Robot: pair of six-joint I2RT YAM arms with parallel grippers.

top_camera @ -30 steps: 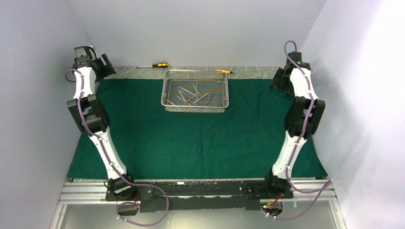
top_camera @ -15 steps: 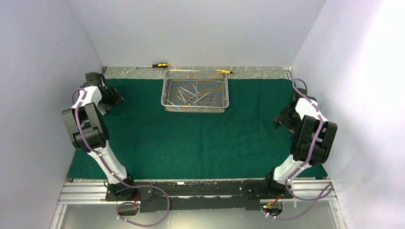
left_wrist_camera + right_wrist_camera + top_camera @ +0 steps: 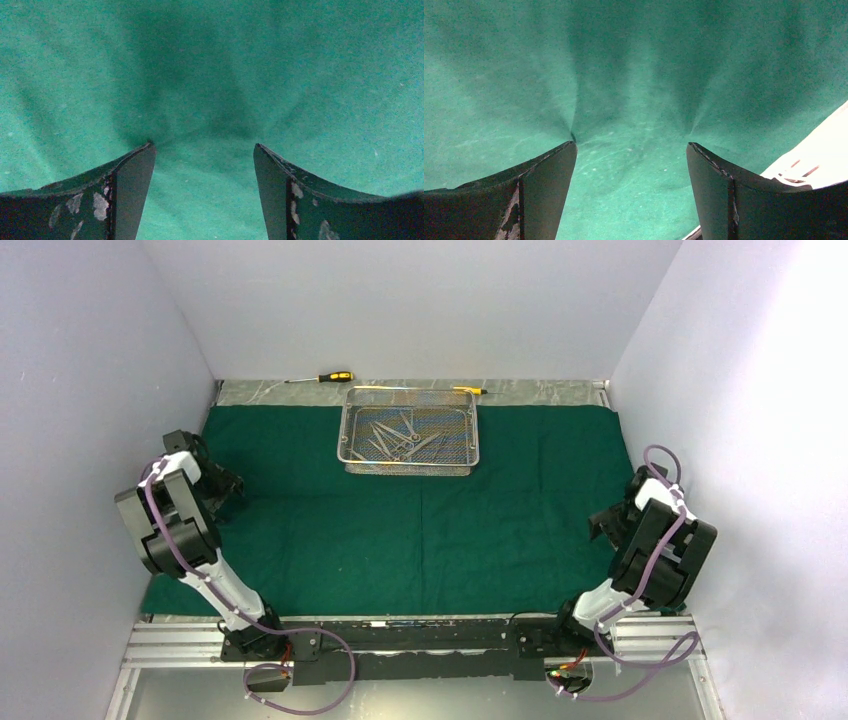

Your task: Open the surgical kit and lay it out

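Top external view: the dark green cloth drape lies spread flat over most of the grey table. On its far middle part sits the rectangular silver wire-mesh tray. Inside the tray the slim steel instruments lie loose and crossed, none out on the cloth yet. Off the cloth at the far edge lies a yellow-and-black screwdriver, not kit.

My left gripper is low at the cloth's left side and my right gripper is at its right side near the edge. Both are well apart from the tray. In the wrist views both sets of jaws stand spread wide with only flat cloth between them. Creases fan out from the fingertips, so the tips look pressed into the fabric, pinching nothing.

Handling, my guess:
- **Cloth:** soft, limp, matte, felt-like. It is light and drags and wrinkles easily. Take it at an edge or corner.
- **Tray:** stiff open mesh with a raised wire rim, fairly light. It would likely slide on the cloth. Take it by the rim.
- **Instruments:** hard, smooth, shiny and thin, likely slippery, and the ring handles may snag each other. Take one at a time across the mid-shank with a low pinch, since they lie flat on the mesh. I can't tell the exact count from here.
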